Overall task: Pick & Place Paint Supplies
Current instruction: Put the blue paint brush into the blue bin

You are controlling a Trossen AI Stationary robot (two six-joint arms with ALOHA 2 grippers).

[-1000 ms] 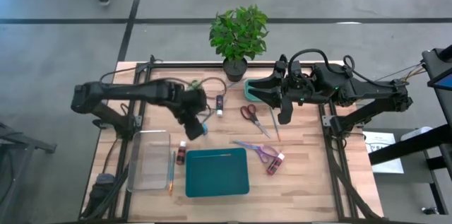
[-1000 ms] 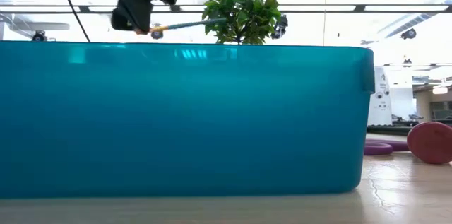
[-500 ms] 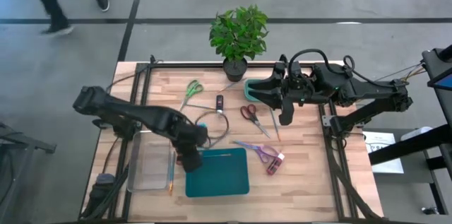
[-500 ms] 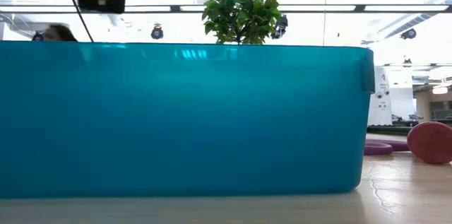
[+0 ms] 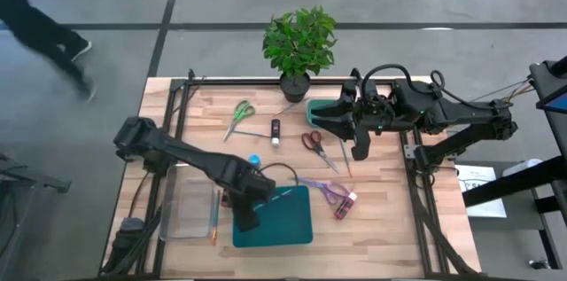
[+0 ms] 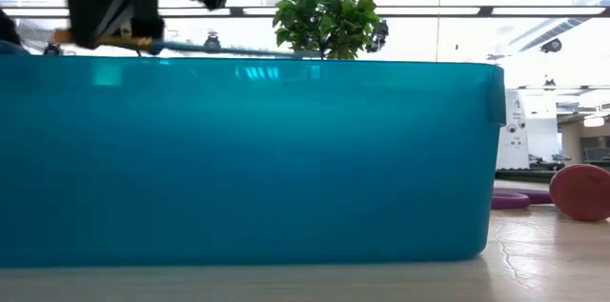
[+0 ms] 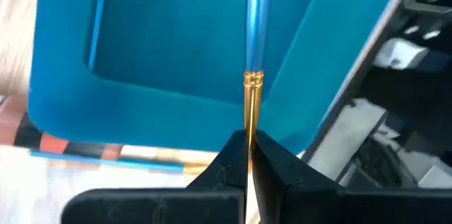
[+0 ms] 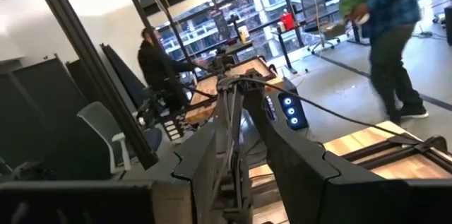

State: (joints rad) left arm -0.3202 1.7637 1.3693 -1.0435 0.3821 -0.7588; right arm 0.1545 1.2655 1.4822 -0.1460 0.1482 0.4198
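Observation:
My left gripper point(image 5: 244, 216) hangs over the left part of the teal tray point(image 5: 297, 228), shut on a thin brush point(image 7: 257, 19) with a blue handle and a gold ferrule. In the low view the brush point(image 6: 229, 50) lies nearly level just above the tray's rim point(image 6: 381, 64). Another blue-handled brush point(image 7: 99, 19) lies inside the tray. My right gripper point(image 5: 323, 120) waits raised at the far right, pointing level, its fingers point(image 8: 201, 174) apart. A black bottle with a white cap point(image 5: 275, 130) lies far of the tray, and a pinkish bottle point(image 5: 345, 204) lies right of it. My left gripper pinches the brush at its gold ferrule point(image 7: 248, 121) between the two fingertips. The fingers come from above, slanting down, and lie across the brush. The blue handle point(image 6: 248, 50) sticks out to one side and a short orange end point(image 6: 65, 36) to the other. The brush is lifted clear of the tray.
A clear tray point(image 5: 188, 201) stands left of the teal one, with a blue-handled brush point(image 5: 215, 216) between them. Green scissors point(image 5: 239, 113), red scissors point(image 5: 312, 142) and purple scissors point(image 5: 323, 191) lie about. A potted plant point(image 5: 299, 46) stands at the far edge.
My left gripper has swung from the table's middle toward the near edge and come down over the teal tray, tipping more steeply downward. It stays shut on the brush, which now sits just above the tray's rim. A person has walked across the floor beyond the table.

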